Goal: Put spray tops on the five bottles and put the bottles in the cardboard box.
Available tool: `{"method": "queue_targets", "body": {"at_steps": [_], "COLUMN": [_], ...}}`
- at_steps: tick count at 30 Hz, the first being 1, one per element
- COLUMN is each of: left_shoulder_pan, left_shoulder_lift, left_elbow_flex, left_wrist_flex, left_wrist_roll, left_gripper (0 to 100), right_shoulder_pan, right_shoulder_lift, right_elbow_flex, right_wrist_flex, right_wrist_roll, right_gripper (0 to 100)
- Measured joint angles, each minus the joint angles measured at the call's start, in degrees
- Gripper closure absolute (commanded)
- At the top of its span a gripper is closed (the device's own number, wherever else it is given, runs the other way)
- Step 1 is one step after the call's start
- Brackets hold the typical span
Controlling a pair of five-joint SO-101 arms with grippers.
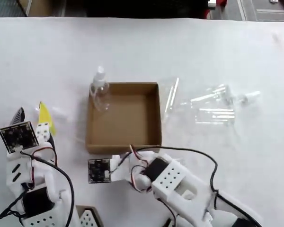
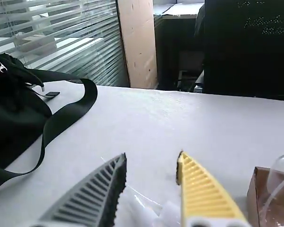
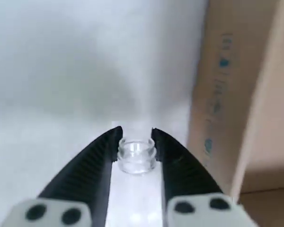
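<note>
Beside the box (image 3: pixel 227 94) toward the near edge of the desk (image 1: pixel 203 47), the right pincer (image 3: pixel 136 133) pinched a bottle (image 3: pixel 137 160) by its neck, likely the safest hold on such light, slick plastic; the left pincer (image 2: pixel 151 163) gaped.

Bottles (image 1: pixel 216 113) right of cardboard box (image 1: pixel 128 120)

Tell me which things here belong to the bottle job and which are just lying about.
Job: cardboard box; capped bottle at its corner; uncapped bottle in the right gripper; loose bottles and spray tops beside the box.
Lying about: black bag with strap.
</note>
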Motion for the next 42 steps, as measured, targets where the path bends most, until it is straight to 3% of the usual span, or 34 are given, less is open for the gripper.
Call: {"method": "queue_targets", "body": {"at_steps": [11, 18, 25, 33, 42], "left_shoulder_pan": [0.0, 0.0, 0.0, 0.0, -0.1], "left_shoulder_lift": [0.0, 0.0, 0.0, 0.0, 0.0], "left_elbow_flex": [0.0, 0.0, 0.0, 0.0, 0.8], "left_wrist_flex": [0.0, 0.0, 0.0, 0.0, 0.0], "left_wrist_roll": [0.0, 0.0, 0.0, 0.0, 0.0], "left_gripper": [83, 83, 83, 83, 85], "right_shoulder_pan": [0.5, 0.5, 2.4, 6.9, 8.9], "right_shoulder_lift": [-19.2, -33.4, -47.2, -51.1, -51.0], "right_elbow_flex": [0.0, 0.0, 0.0, 0.0, 0.0], "right_wrist_flex": [9.8, 11.3, 14.9, 14.1, 0.0], "right_wrist_roll": [-1.0, -9.8, -13.5, -22.4, -25.4], "right_gripper": [98.3, 98.3, 98.3, 98.3, 98.3]}}
